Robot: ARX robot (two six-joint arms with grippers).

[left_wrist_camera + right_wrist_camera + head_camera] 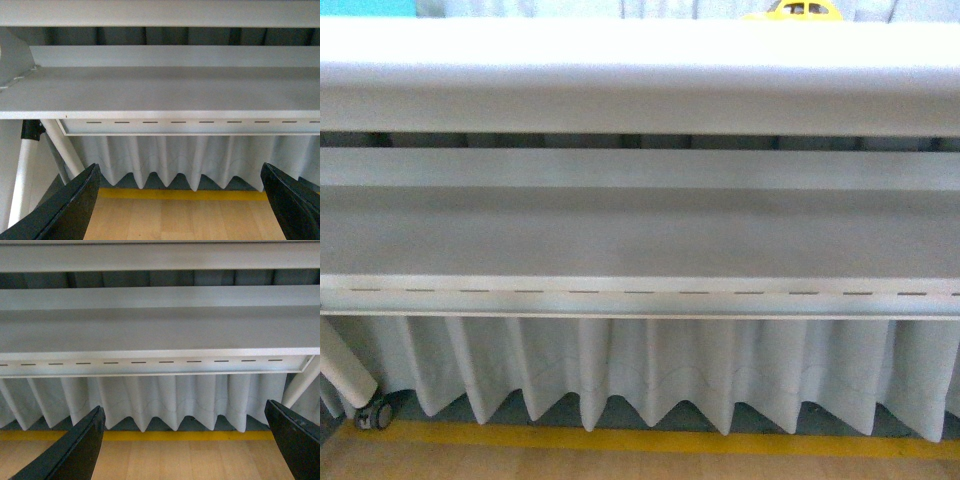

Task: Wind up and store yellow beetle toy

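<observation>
Apart and empty: left pincer (180,167), right pincer (185,406); yellow beetle toy (800,10) sits on the table (640,70)

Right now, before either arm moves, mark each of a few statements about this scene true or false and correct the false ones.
1. The yellow beetle toy shows at the top edge of the front view, right of centre. True.
2. The left tool is shut on the toy. False: its fingers are wide apart with nothing between them.
3. The right tool is open and empty. True.
4. The floor stripe below the pleated cloth is blue. False: it is yellow.
5. A caster wheel shows low on the left of the front view. True.
</observation>
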